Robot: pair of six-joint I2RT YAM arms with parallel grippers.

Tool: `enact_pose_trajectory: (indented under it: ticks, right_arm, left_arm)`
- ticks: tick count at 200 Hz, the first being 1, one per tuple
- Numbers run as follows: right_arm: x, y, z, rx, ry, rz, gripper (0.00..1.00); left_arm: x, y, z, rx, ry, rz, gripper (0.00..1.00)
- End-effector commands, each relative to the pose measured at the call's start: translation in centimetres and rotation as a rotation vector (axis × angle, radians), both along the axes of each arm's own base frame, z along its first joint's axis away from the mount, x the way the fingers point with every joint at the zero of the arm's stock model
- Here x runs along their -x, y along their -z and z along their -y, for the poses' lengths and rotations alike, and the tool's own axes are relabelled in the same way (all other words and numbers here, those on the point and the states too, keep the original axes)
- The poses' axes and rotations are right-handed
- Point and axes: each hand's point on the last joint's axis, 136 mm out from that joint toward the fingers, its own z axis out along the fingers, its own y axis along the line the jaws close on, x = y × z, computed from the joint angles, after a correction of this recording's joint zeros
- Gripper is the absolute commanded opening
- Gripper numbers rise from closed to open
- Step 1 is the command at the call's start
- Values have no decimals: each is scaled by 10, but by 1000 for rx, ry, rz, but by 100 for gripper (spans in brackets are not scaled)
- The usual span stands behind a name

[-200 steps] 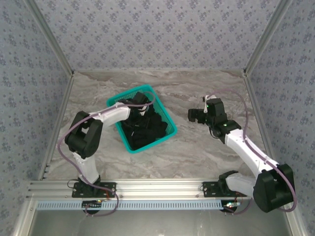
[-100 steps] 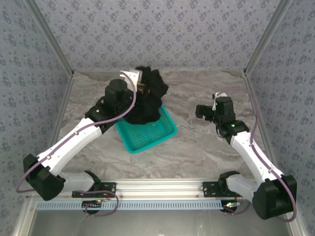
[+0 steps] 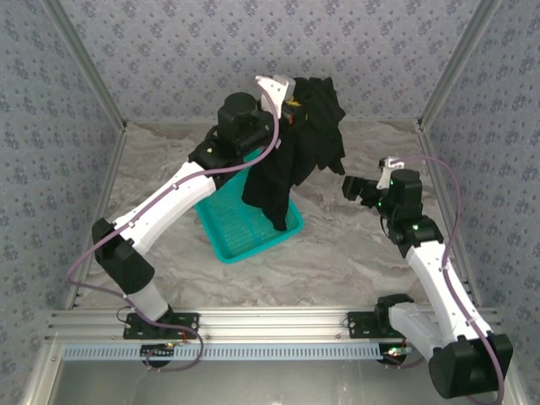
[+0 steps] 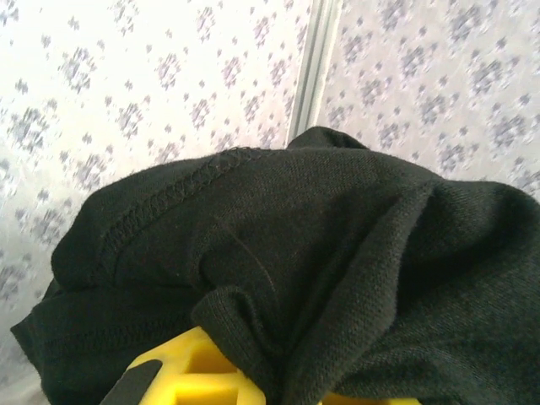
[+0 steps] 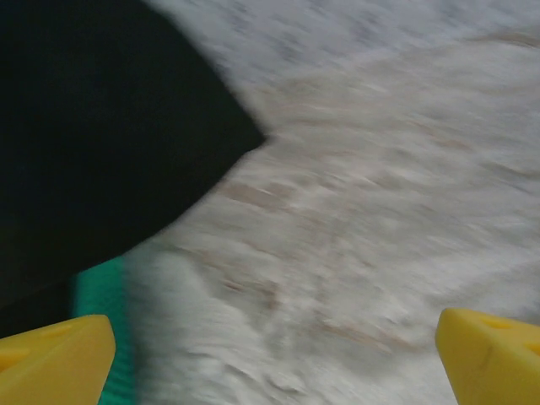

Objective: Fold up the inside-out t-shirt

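Observation:
The black inside-out t-shirt (image 3: pixel 291 160) hangs bunched in the air above the teal basket, its lower end dangling to about the basket's right rim. My left gripper (image 3: pixel 292 103) is raised high near the back wall and shut on the top of the cloth. In the left wrist view the black t-shirt (image 4: pixel 278 245) drapes over the yellow fingers (image 4: pixel 190 371), showing a stitched seam. My right gripper (image 3: pixel 354 187) hovers open above the table, just right of the hanging cloth. The right wrist view has the t-shirt (image 5: pixel 93 143) at upper left, with nothing in the gripper (image 5: pixel 270 354).
The teal plastic basket (image 3: pixel 228 249) sits on the marble table (image 3: pixel 337 261) left of centre, under the shirt; its edge (image 5: pixel 97 295) shows in the right wrist view. Patterned walls and metal frame posts enclose the table on three sides.
My left gripper shut on the t-shirt in the basket, then lifted it up and to the right until it hangs free. The right arm rose and shifted slightly right.

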Motion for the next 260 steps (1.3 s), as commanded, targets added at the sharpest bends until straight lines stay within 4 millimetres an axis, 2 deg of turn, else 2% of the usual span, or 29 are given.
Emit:
enact_pose_trajectory:
  ticks: [1,23,46,72,93,99,110,123,134,142,148,164,174,185,190,200,211,228,233,234,241,248,260]
  right_arm:
    - [14,-54,-59,-121,-295,303,100]
    - [6,-74,-94,-86,-349,460,100]
    - [-24,-88,-126,-84,-366,534,100]
    - [-36,-129,-142,-136,-375,726,100]
    - [-48,-147,-141,-87,-316,790,94]
    - [-46,-156,-141,-93,-317,836,88]
    - [-42,-167,-144,-88,-345,886,69]
    - [-39,-177,-149,-53,-386,896,42]
    - [-42,-179,-143,-8,-357,868,19]
    - [-49,-177,-130,19,-298,828,6]
    - [-53,-176,-118,27,-253,798,0]
    - [-69,-172,-76,50,-90,686,0]
    - [-73,-172,-49,58,-9,633,0]
    - [-75,-175,-23,49,57,597,0]
    - [-74,-178,-15,44,78,585,0]
    - [-74,-181,-1,44,107,550,0]
    - [-72,-187,8,59,122,532,0]
    - [-71,-193,14,85,122,491,0]
    - [-72,-187,15,93,120,467,0]
    - [-70,-197,16,92,121,482,0]
    - [-69,-202,17,100,121,484,0]
    - [-70,-200,15,109,107,476,0]
    - [-73,-196,11,107,88,461,0]
  left_arm:
    - [17,-65,-1,104,42,127,0]
    - [17,-62,6,109,63,87,0]
    - [19,-59,8,126,73,44,0]
    - [15,-54,1,147,44,-23,0]
    - [11,-46,-8,180,34,-96,0]
    - [9,-43,-12,196,28,-128,0]
    - [0,-34,-18,223,13,-191,0]
    - [-12,-23,-28,253,-7,-266,0]
    - [-23,-16,-37,268,-33,-307,0]
    - [-30,-10,-43,263,-53,-329,13]
    - [-34,-5,-48,253,-67,-341,25]
    - [-41,8,-66,219,-109,-367,63]
    - [-43,20,-81,182,-151,-380,80]
    - [-43,38,-102,134,-219,-393,90]
    - [-42,48,-112,108,-252,-397,97]
    - [-38,75,-138,41,-357,-411,98]
    - [-33,110,-177,-26,-529,-448,98]
    - [-12,181,-241,-159,-795,-517,98]
    - [-4,200,-262,-197,-875,-542,98]
    - [-3,204,-266,-205,-890,-547,98]
    - [8,236,-291,-261,-968,-611,98]
    - [19,267,-307,-301,-993,-694,98]
    - [34,309,-316,-338,-985,-832,98]
